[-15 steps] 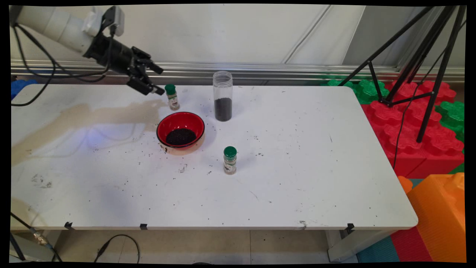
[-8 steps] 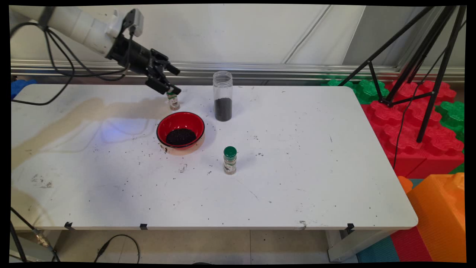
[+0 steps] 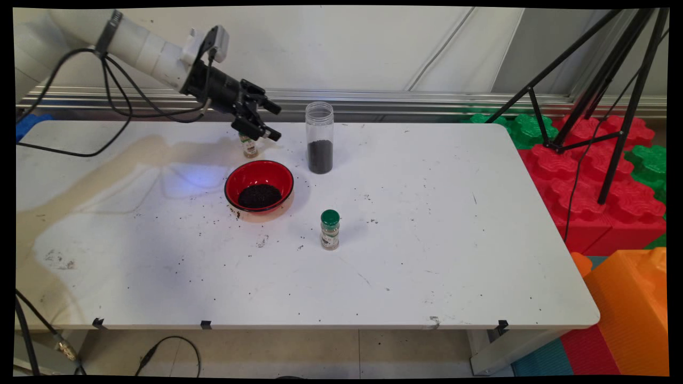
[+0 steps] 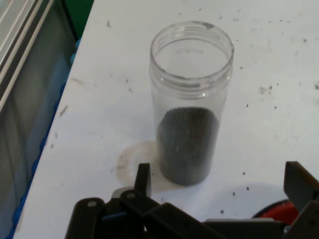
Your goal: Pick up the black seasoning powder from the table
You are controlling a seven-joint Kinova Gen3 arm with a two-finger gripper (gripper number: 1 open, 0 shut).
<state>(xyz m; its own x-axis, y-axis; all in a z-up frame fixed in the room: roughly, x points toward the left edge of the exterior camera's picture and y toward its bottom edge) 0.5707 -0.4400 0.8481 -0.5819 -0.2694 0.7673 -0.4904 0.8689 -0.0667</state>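
Observation:
My gripper (image 3: 273, 120) hangs open above the table's far side, just left of a tall clear jar (image 3: 319, 137) that is nearly half full of dark grains. In the hand view the jar (image 4: 190, 102) stands upright straight ahead, with my gripper (image 4: 219, 181) holding nothing and one fingertip (image 4: 143, 179) at its lower left. A small spice bottle (image 3: 249, 146) stands below the hand, its cap hidden by the fingers. A red bowl (image 3: 259, 186) with dark grains sits in front of it, and its rim (image 4: 271, 209) shows low in the hand view.
A second green-capped spice bottle (image 3: 330, 229) stands nearer the table's middle. Dark crumbs are scattered over the white table (image 3: 427, 256). A black tripod (image 3: 597, 96) and red, green and orange foam blocks (image 3: 603, 197) stand off the right edge. Black cables hang from the arm.
The arm has swung right along the table's far side, from left of the far spice bottle to over it, closer to the tall jar. The fingers stay open.

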